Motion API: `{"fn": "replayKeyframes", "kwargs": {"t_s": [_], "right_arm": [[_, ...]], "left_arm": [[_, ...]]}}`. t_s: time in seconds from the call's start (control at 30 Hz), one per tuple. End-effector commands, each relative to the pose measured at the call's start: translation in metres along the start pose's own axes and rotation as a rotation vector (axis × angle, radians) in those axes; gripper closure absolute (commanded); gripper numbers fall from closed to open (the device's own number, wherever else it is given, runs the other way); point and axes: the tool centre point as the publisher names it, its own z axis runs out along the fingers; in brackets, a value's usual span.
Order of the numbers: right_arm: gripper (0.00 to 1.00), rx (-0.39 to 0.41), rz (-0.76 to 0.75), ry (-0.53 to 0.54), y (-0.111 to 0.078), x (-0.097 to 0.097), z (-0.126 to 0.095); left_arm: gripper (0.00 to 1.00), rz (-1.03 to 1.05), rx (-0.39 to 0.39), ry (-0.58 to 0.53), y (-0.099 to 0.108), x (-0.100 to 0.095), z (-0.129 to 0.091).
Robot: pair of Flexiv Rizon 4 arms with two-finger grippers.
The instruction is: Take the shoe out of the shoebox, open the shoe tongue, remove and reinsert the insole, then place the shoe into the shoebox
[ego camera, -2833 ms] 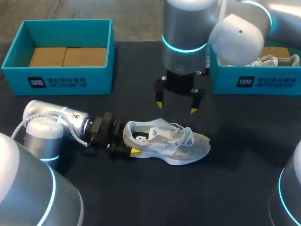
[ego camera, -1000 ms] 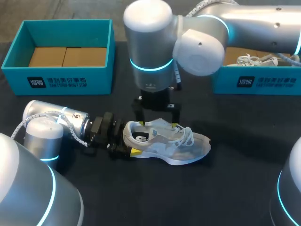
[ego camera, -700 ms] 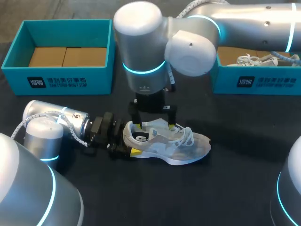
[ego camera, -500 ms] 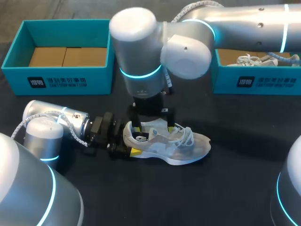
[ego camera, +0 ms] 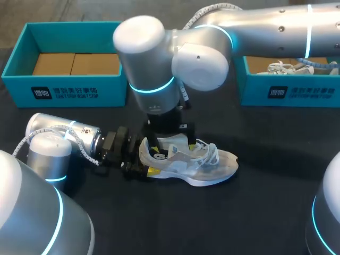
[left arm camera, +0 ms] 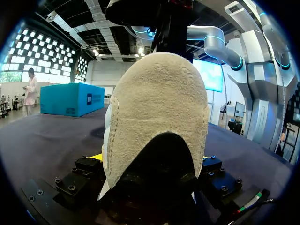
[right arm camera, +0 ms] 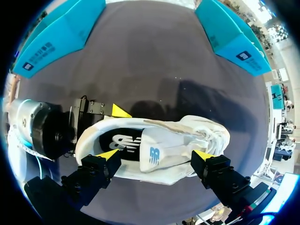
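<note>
Left pincer (ego camera: 142, 163): closed on the heel of the shoe (ego camera: 194, 159), one finger on each side of the heel. One yellow tip shows at the near side of the sole in the head view, and the other shows at the far side in the right wrist view. In the left wrist view the suede heel counter fills the space between my finger blocks. Right pincer (right arm camera: 155, 154): spread wide and holding nothing. It hangs directly above the shoe with its fingers set along the shoe's length, one yellow tip at the collar beside the heel opening and the other at the laces (right arm camera: 206, 136). I cannot tell whether either tip touches the shoe. The tongue (right arm camera: 151, 143) lies between the two tips, and the dark insole (right arm camera: 119, 140) shows through the opening behind it. The shoe stands on its sole on the black table (ego camera: 239, 212), outside both boxes, with its heel toward my left arm and its toe toward my right side. The left shoebox (ego camera: 69, 91) stands at the far left of the table, well apart from the shoe, with brown card showing on its floor. The right shoebox (ego camera: 289, 93) stands at the far right, and the white laces of a second shoe (ego camera: 297, 67) show inside it.
</note>
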Motion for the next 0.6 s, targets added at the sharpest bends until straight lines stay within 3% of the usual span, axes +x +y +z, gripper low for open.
{"fn": "replayKeyframes", "kwargs": {"t_s": [0.03, 0.6], "right_arm": [[0.00, -0.023, 0.102, -0.034, -0.006, 0.004, 0.002], [0.00, -0.049, 0.198, -0.083, -0.004, -0.008, 0.016]], "left_arm": [[1.00, 0.001, 0.000, -0.002, 0.001, 0.000, 0.000], [1.00, 0.001, 0.000, -0.002, 0.001, 0.000, 0.000]]}}
